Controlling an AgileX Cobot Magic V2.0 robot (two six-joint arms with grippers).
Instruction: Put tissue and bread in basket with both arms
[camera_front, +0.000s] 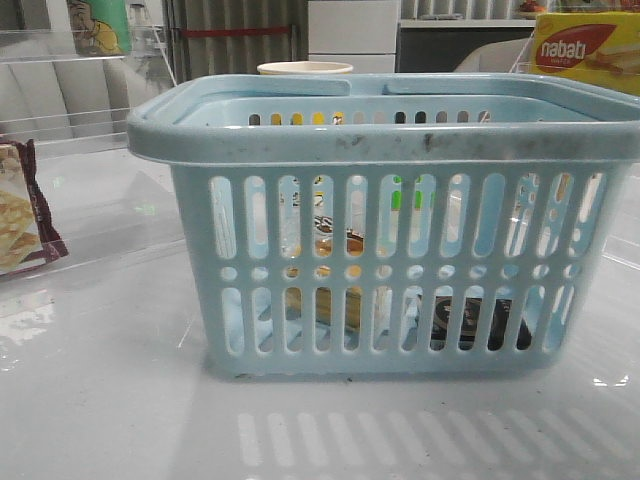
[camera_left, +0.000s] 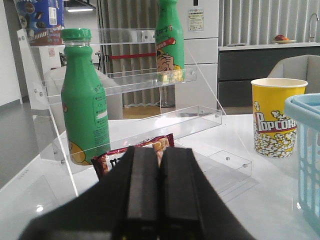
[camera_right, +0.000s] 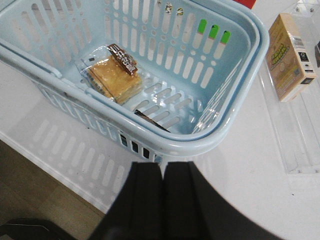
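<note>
The light-blue basket (camera_front: 380, 140) stands in the middle of the table. The wrapped golden-brown bread (camera_right: 112, 75) lies on the basket's floor and shows through the slots in the front view (camera_front: 335, 250). The black tissue pack (camera_front: 478, 322) also lies inside; in the right wrist view only its dark edge (camera_right: 150, 120) shows behind the rim. My right gripper (camera_right: 162, 167) is shut and empty, above the table just outside the basket's rim (camera_right: 235, 125). My left gripper (camera_left: 159, 152) is shut and empty, away from the basket (camera_left: 305, 150). Neither gripper shows in the front view.
A maroon-edged snack bag (camera_left: 150, 150) lies ahead of the left gripper, beside a green bottle (camera_left: 85, 100) on a clear acrylic shelf (camera_left: 165, 120). A yellow popcorn cup (camera_left: 277, 117) stands by the basket. A yellow box (camera_right: 290, 55) lies beside the basket. A Nabati box (camera_front: 585, 50) is at the back right.
</note>
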